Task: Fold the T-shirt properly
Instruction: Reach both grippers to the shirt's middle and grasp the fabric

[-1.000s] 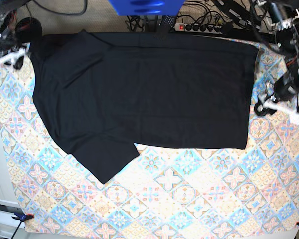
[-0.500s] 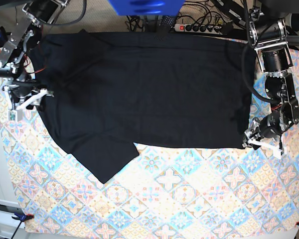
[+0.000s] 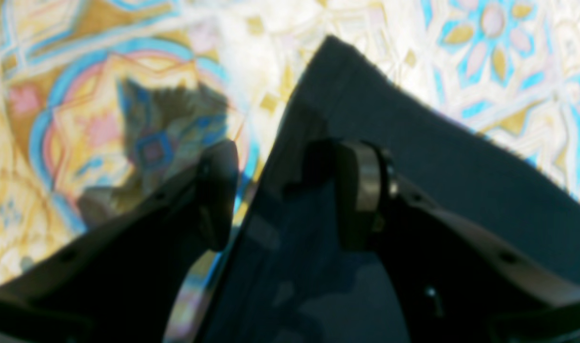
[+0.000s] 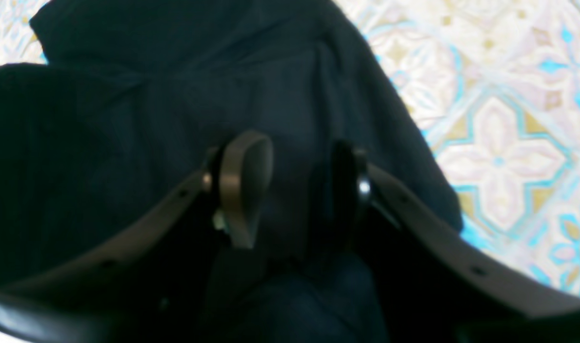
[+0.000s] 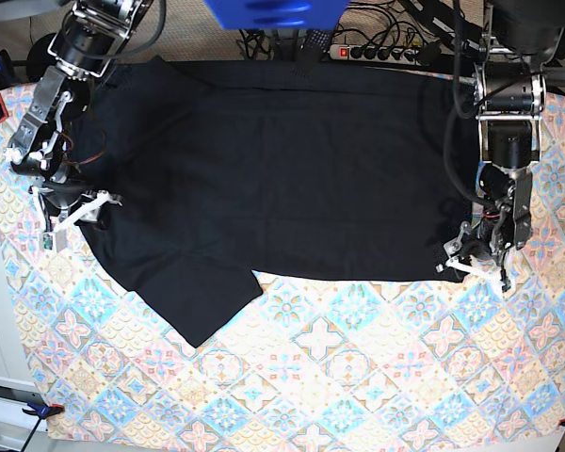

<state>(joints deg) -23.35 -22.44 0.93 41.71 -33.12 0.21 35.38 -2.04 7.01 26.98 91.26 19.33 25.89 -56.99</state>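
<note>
T-shirt [image 5: 292, 179] lies spread on the patterned counter [image 5: 377, 377], filling the upper and middle part of the base view, with one sleeve reaching toward the lower left. The left gripper [image 3: 285, 195], at the right of the base view, has its fingers apart over the shirt's lower-right corner. The right gripper [image 4: 297, 195], at the left of that view, also has its fingers apart, above the black cloth.

Base view high, facing down
</note>
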